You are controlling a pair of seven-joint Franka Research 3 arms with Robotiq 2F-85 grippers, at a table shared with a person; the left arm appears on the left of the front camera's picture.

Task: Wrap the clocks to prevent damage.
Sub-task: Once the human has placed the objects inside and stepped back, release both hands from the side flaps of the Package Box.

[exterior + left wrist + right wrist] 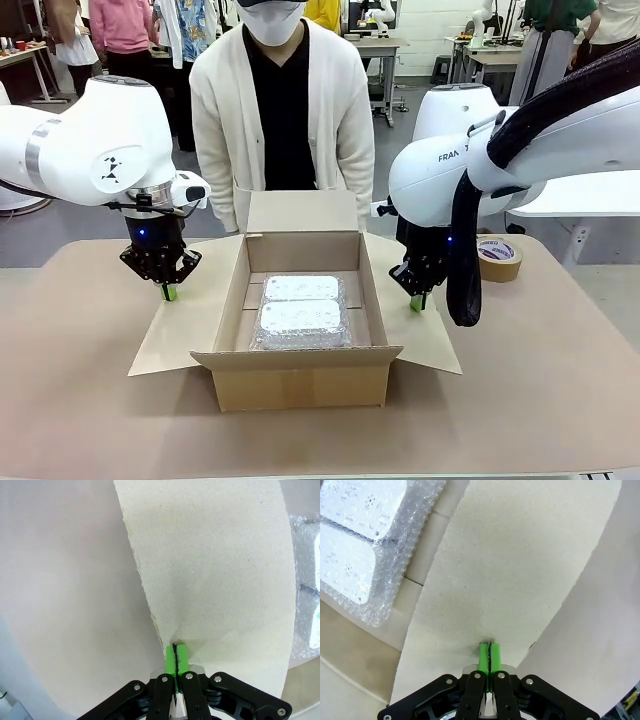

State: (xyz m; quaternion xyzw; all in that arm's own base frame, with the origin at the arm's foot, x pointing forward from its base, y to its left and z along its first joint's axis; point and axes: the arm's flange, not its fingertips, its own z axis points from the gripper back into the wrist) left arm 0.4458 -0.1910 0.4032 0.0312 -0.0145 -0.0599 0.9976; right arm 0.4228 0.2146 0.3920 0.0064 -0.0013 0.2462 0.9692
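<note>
Left gripper (170, 292) and right gripper (418, 300), clenched empty, pin the cardboard box's (300, 378) side flaps (190, 338); press evenly, clear of the bubble-wrapped clocks (302, 312).

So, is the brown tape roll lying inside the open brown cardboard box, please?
No, the brown tape roll rests on the tan table, outside the brown cardboard box.

Beige round-cornered tabletop (90, 400) — an open brown cardboard box (300, 378) stands mid-table, a brown tape roll (499, 258) lies far right.
</note>
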